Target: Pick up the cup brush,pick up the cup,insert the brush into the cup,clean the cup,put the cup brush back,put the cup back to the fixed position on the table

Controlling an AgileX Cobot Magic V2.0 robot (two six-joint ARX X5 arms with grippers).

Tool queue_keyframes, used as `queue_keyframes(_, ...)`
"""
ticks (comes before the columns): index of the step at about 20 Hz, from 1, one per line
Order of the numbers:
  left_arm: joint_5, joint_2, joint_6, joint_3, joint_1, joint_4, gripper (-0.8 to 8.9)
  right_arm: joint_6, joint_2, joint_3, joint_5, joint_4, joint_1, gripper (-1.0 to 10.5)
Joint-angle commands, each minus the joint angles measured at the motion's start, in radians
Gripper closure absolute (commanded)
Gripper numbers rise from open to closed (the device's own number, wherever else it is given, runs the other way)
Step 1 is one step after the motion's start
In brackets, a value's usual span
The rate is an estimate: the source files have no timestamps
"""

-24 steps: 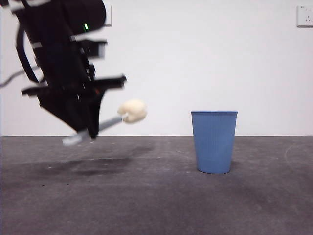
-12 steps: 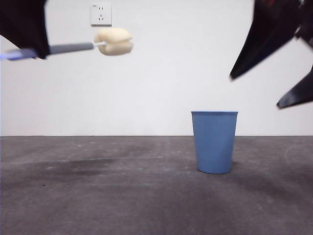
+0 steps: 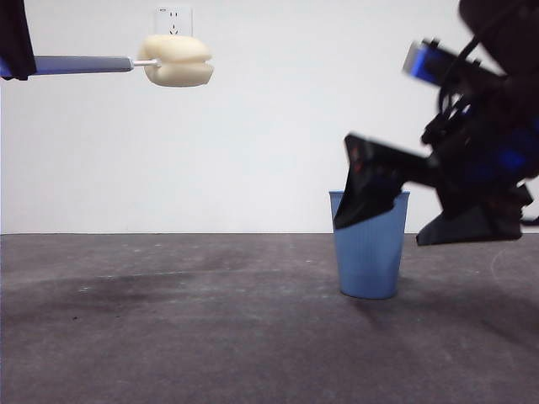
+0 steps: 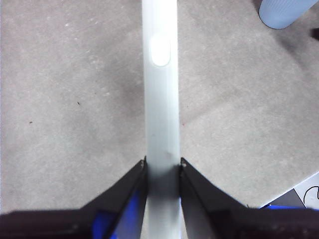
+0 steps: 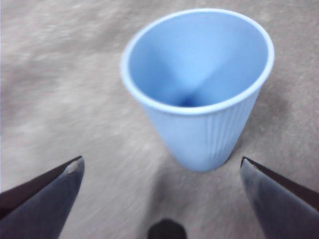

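Note:
The cup brush [image 3: 126, 64] hangs level, high at the left of the front view, its cream sponge head [image 3: 175, 61] pointing right. My left gripper [image 4: 162, 167] is shut on the grey handle [image 4: 160, 99]. The light blue cup [image 3: 368, 257] stands upright on the table [image 3: 168, 337], right of centre. My right gripper [image 3: 421, 215] has come down from the right, one jaw in front of the cup's rim and the other off to its right. In the right wrist view the cup [image 5: 199, 94] stands ahead of the wide open right gripper [image 5: 162, 167], untouched.
A wall socket [image 3: 173, 18] sits on the white wall behind the sponge. A corner of the cup [image 4: 286, 11] shows at the edge of the left wrist view. Bare dark grey table lies to the left of the cup.
The brush was lifted from near the table to high at the left, now level. The right arm swung in from the upper right and dropped to the cup.

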Motion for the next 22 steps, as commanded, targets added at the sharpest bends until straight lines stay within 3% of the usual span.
queue_keyframes(1, -0.001, -0.002, 0.011, -0.003, 0.002, 0.000, 8.22, -0.024, 0.085, -0.012, 0.020, 0.100, -0.004, 3.5)
queue_keyframes(9, -0.002, -0.002, 0.008, -0.003, 0.001, -0.018, 8.22, -0.032, 0.224, -0.012, 0.012, 0.378, -0.073, 3.5)
queue_keyframes(15, -0.002, -0.002, 0.003, -0.003, 0.001, -0.012, 8.22, -0.041, 0.309, 0.002, -0.014, 0.479, -0.078, 3.7)
queue_keyframes(22, -0.002, -0.002, 0.001, -0.003, 0.001, -0.013, 8.22, -0.066, 0.330, 0.009, -0.014, 0.528, -0.078, 8.3)
